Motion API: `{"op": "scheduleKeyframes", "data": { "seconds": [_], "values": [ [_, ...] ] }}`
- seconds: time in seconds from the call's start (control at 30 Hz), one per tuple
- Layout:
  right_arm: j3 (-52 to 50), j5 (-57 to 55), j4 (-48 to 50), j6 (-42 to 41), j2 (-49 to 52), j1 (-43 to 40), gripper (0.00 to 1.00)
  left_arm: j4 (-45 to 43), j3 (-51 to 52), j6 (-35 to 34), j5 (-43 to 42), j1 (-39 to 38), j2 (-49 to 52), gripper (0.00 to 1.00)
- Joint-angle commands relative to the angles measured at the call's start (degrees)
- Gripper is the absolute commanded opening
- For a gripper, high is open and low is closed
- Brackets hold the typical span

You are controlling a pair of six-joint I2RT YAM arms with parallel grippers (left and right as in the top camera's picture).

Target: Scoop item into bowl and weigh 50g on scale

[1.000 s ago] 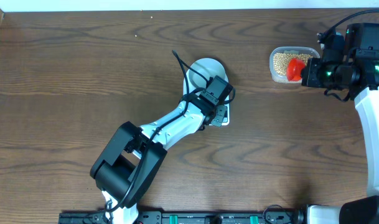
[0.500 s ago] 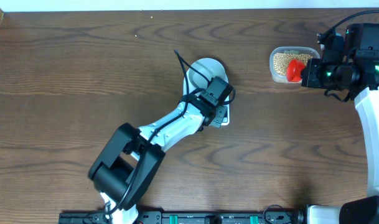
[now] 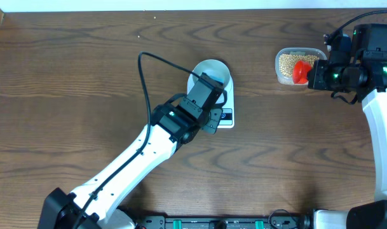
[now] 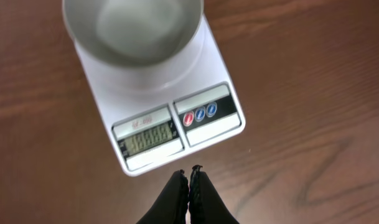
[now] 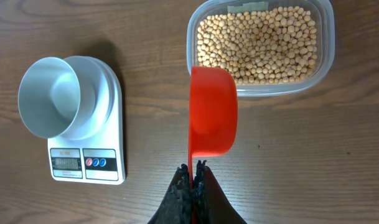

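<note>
The white scale point(image 3: 226, 118) stands mid-table with the empty white bowl point(image 3: 217, 69) on its platform. My left gripper point(image 3: 211, 120) hovers shut and empty above the scale's display end; in the left wrist view its tips point(image 4: 189, 171) sit just short of the scale point(image 4: 208, 127) and the bowl point(image 4: 133, 28). My right gripper point(image 5: 193, 165) is shut on the handle of a red scoop point(image 5: 213, 112), held beside the clear tub of tan beans point(image 5: 257, 40). No beans show in the scoop. The overhead view shows that scoop point(image 3: 301, 69) over the tub's right side.
The clear plastic tub point(image 3: 282, 75) sits at the far right near the table's back edge. The right wrist view has the scale point(image 5: 111, 93) and bowl point(image 5: 49, 96) to the left of the tub point(image 5: 323, 59). A black cable point(image 3: 152, 57) loops up from the left arm.
The left arm has stretched out and its gripper has risen higher above the scale, uncovering more of the scale. The right arm and scoop have not moved.
</note>
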State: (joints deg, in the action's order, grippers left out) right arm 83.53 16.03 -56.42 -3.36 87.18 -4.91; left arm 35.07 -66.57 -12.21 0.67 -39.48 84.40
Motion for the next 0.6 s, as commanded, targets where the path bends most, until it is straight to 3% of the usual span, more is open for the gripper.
{"op": "scheduleKeyframes", "data": {
  "seconds": [0.0, 0.27, 0.57],
  "values": [
    [1.0, 0.2, -0.2, 0.7, 0.1, 0.0, 0.01, 2.3, -0.3, -3.6, 1.7, 0.3, -0.3, 0.07],
    [1.0, 0.1, 0.0, 0.7, 0.1, 0.0, 0.01, 9.1, 0.0, -4.6, 1.7, 1.9, 1.5, 0.07],
    [1.0, 0.1, -0.1, 0.7, 0.1, 0.0, 0.01, 8.4, 6.4, -4.6, 1.8, 1.9, 2.4, 0.07]
  ]
}}
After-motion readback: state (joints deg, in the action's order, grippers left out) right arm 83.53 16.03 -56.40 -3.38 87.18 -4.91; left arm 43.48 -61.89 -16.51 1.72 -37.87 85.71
